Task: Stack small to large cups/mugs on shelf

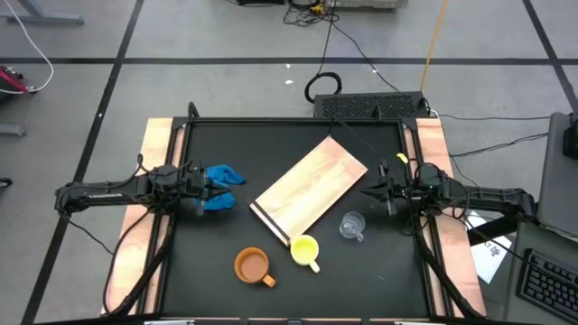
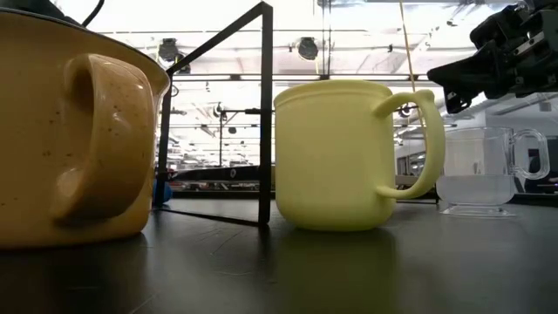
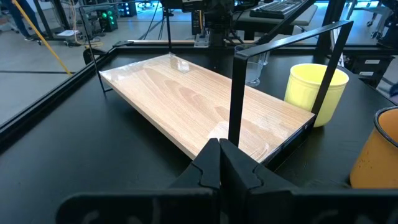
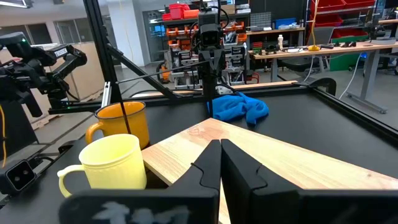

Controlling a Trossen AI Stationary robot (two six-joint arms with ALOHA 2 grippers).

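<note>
Orange-brown mug [image 2: 74, 135]: nearest the low camera, upright on the black counter [image 1: 208, 262], at the near edge, handle toward the near right in the high view; speckled glaze.
Yellow mug [image 1: 304, 249]: upright, just right of the orange-brown mug, close beside the near end of the shelf; handle toward the near side.
Clear glass cup [image 1: 351, 225]: upright, right of the yellow mug, near the shelf's right long edge, apart from it.
Shelf [image 1: 310, 189]: light-wood board with a dark strip on its near short end; lies diagonally mid-counter, from near left to far right; nothing stands on it.
Blue cloth [image 1: 221, 180]: crumpled, left of the shelf, just beside the left tool.
Left tool [image 1: 204, 186]: at the left side of the counter, clenched, grasping nothing.
Right tool [image 1: 374, 191]: at the right side, beyond the glass cup, clenched, grasping nothing.
Black wire frame [image 3: 283, 46]: stands on the counter.
</note>
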